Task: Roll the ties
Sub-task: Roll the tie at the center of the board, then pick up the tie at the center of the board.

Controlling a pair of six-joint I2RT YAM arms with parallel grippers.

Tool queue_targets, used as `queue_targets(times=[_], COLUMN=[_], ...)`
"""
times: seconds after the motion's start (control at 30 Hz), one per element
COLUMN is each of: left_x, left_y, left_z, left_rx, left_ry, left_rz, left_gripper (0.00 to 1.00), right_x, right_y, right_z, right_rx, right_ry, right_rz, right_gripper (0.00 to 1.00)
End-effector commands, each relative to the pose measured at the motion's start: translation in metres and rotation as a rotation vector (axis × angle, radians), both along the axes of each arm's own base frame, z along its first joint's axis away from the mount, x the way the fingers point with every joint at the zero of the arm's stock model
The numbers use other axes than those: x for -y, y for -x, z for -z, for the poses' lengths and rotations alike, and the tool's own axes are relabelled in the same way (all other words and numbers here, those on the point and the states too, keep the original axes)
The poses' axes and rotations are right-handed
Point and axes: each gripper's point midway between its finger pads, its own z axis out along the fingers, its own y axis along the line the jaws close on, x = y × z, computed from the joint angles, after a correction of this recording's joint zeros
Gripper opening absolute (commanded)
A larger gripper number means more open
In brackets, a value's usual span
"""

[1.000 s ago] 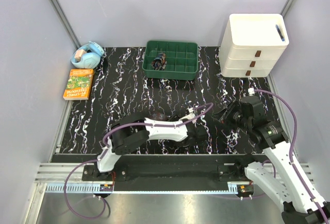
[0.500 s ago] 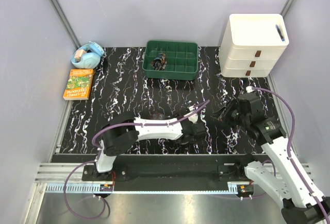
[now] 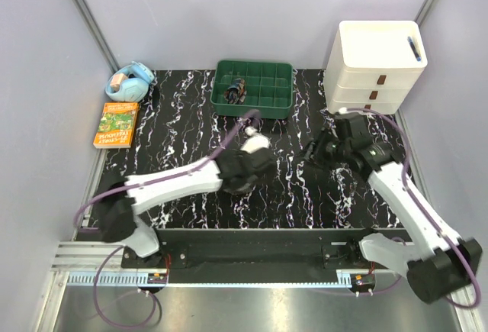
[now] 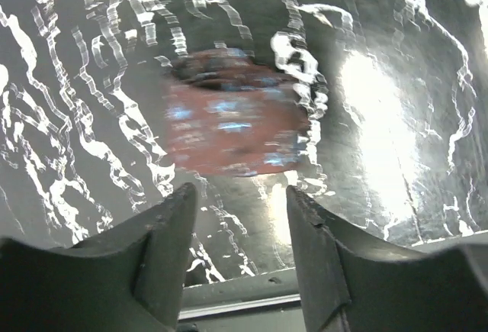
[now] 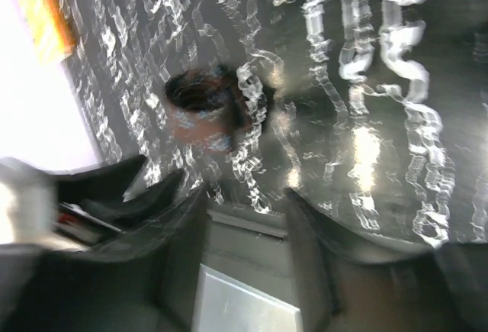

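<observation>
One tie, rolled into a reddish-brown coil (image 4: 232, 114), lies on the black marbled mat just beyond my left fingertips. It also shows in the right wrist view (image 5: 202, 111). In the top view my left gripper (image 3: 242, 173) hovers over it and hides it. My left gripper (image 4: 240, 195) is open and empty, its jaws wide apart. My right gripper (image 3: 314, 151) is open and empty to the right of the coil, and its jaws are also apart in its own view (image 5: 245, 195). Another rolled tie (image 3: 236, 90) sits in a compartment of the green tray (image 3: 274, 103).
A white drawer unit (image 3: 375, 69) stands at the back right, close behind my right arm. An orange book (image 3: 116, 124) and a pair of light-blue headphones lie at the left edge. The mat's front edge and a metal rail run below both grippers.
My left arm has swung left and back, so its gripper moved from the front centre-right to the mat's middle. My right gripper moved back and slightly left.
</observation>
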Motion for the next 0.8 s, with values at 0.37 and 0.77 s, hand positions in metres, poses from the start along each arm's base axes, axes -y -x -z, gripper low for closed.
queue_targets(times=[0.37, 0.77], left_x=[-0.085, -0.094], left_y=[-0.029, -0.034], left_z=[0.005, 0.007], left_rx=[-0.055, -0.050], left_ry=[0.385, 0.470], left_rz=[-0.303, -0.297], left_gripper=[0.19, 0.13], right_x=[-0.130, -0.163], right_y=[-0.061, -0.043], right_z=[0.047, 0.124], right_rx=[-0.099, -0.122], right_ry=[-0.174, -0.032], right_rz=[-0.733, -1.066], right_gripper=[1.00, 0.99])
